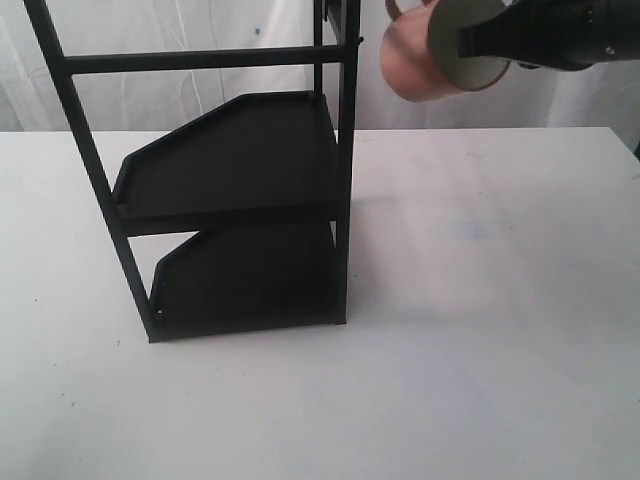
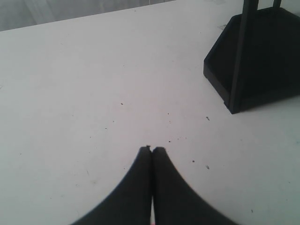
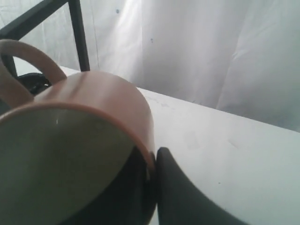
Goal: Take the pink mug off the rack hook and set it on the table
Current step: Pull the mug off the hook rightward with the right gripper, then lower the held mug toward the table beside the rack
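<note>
Pink mug [image 1: 420, 65]: held in the air on its side with the cream mouth facing outward. It is just beside the top of the rack's [image 1: 240, 160] corner post [image 1: 347, 180], high above the far edge of the table [image 1: 480, 300].
Handle [image 3: 33, 54]: the loop is on the rack side. The exterior view cuts off its top, so you cannot tell whether it is clear of the rack hook [image 1: 359, 41].
Right gripper [image 3: 151, 161]: pinched on the mug's rim, with one finger inside against the cream wall and one outside. The arm comes in high and roughly level from the table's right edge.
Left gripper [image 2: 152, 154]: fingers pressed together with nothing between them, hanging over bare table near the rack's bottom shelf.
Risk, snag: if the loop is not free, pulling away could drag or tip the rack.
Risk, slip: you are holding a glazed wall by the rim alone, so the mug may pivot or slide out if you descend quickly.
Risk, landing: if you lower it tilted like this, it would touch down on its side and roll. Turn the wrist first so the base faces down.
Risk, post: the mug is very close to the post, so move toward the right edge before you drop.
</note>
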`<action>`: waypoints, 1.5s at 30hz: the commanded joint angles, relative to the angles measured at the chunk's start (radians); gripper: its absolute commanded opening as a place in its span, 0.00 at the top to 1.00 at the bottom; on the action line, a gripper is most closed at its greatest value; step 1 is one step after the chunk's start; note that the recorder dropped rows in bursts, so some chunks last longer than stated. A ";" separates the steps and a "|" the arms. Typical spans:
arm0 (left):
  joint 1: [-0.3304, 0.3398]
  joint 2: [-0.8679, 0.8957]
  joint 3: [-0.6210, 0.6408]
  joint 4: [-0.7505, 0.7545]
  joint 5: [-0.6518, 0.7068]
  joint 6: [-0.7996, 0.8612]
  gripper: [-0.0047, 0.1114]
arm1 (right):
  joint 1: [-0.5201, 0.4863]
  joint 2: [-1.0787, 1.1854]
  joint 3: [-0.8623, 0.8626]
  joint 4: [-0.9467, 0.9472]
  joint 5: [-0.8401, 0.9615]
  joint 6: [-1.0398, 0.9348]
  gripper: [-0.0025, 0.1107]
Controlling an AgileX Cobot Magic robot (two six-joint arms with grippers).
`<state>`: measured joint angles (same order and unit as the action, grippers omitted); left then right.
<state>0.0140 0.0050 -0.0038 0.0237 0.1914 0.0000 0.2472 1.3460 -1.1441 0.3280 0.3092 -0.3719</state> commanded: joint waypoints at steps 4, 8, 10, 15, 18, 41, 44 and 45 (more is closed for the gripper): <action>0.002 -0.005 0.004 -0.006 -0.004 0.000 0.96 | -0.038 -0.100 0.008 -0.118 0.031 0.093 0.98; 0.002 -0.005 0.004 -0.006 -0.004 0.000 0.96 | -0.038 -0.166 0.065 -0.158 0.033 0.116 0.98; 0.002 -0.005 0.004 -0.006 -0.004 0.000 0.96 | -0.038 -0.210 0.116 -0.158 -0.014 0.116 0.98; 0.002 -0.005 0.004 -0.006 -0.004 0.000 0.96 | -0.038 -0.340 0.263 -0.158 -0.181 0.116 0.98; 0.002 -0.005 0.004 -0.006 -0.004 0.000 0.96 | -0.038 -0.392 0.314 -0.158 -0.191 0.116 0.98; 0.002 -0.005 0.004 -0.006 -0.004 0.000 0.96 | -0.038 0.017 0.161 -0.036 0.360 0.069 0.98; 0.002 -0.005 0.004 -0.006 -0.004 0.000 0.96 | -0.038 0.034 0.111 0.074 0.462 -0.021 0.98; 0.002 -0.005 0.004 -0.006 -0.004 0.000 0.96 | -0.038 0.039 0.094 0.096 0.505 -0.037 0.98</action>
<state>0.0140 0.0050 -0.0038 0.0237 0.1914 0.0000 0.2146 1.3775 -0.9997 0.3226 0.7238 -0.3335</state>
